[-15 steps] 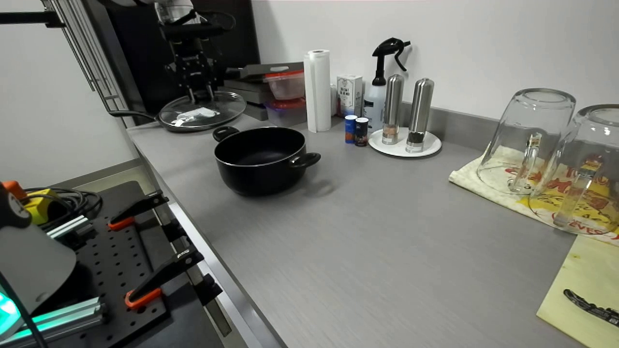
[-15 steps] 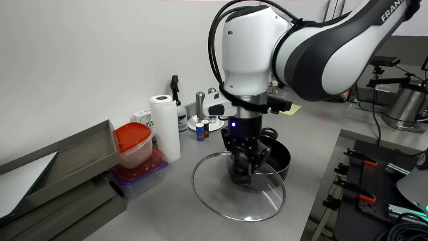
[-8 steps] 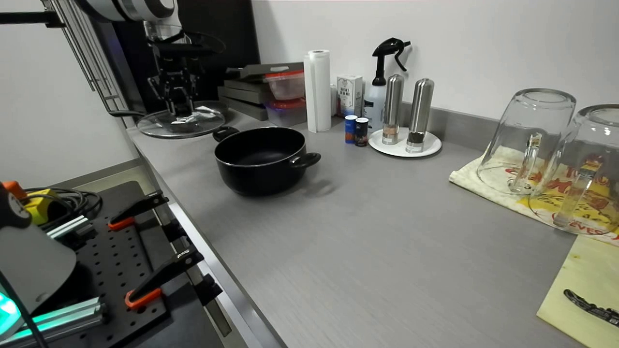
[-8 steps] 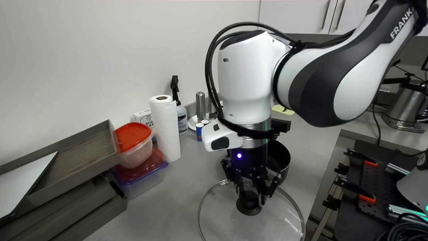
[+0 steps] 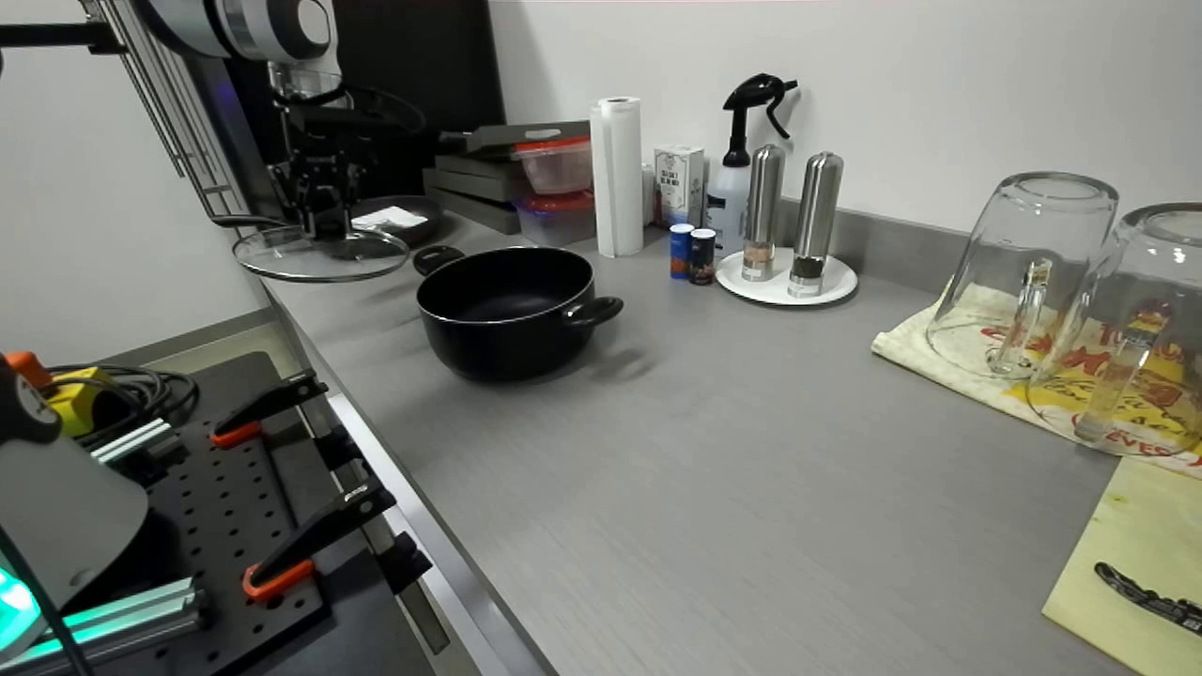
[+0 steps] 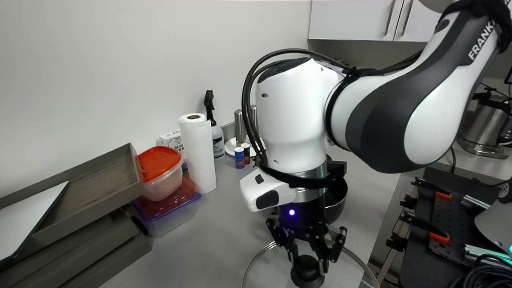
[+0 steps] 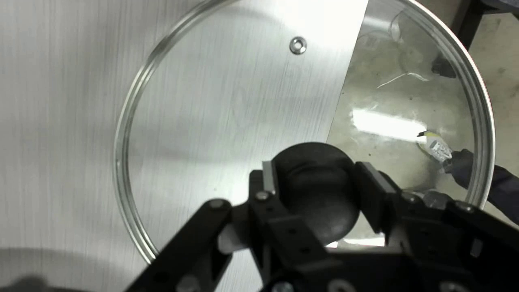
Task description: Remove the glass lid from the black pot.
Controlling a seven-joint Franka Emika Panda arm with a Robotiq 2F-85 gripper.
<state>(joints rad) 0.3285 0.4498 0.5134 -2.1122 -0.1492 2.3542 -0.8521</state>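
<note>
The glass lid [image 5: 282,266] hangs in my gripper [image 5: 326,223], raised above the counter beside the pot. It is roughly level. In the wrist view, my gripper [image 7: 314,178] has a finger on each side of the lid's round black knob, and the clear disc [image 7: 194,121] spreads out below. In an exterior view, my gripper [image 6: 308,264] is at the bottom edge, and the lid [image 6: 264,274] is partly cut off. The black pot [image 5: 507,343] stands uncovered on the counter, and looks empty inside. It also shows partly behind my arm [image 6: 338,200].
In the wrist view, the counter's front edge [image 7: 342,91] runs under the lid, with floor beyond. A dark frying pan [image 5: 413,225] lies at the counter's far end. Paper towel [image 5: 617,178], plastic containers [image 6: 158,172] and grey trays [image 6: 80,200] stand along the wall.
The gripper has moved with the lid away from the pot, leftward in one exterior view and down the picture in another. The pot has not moved. The grip on the knob is unchanged.
</note>
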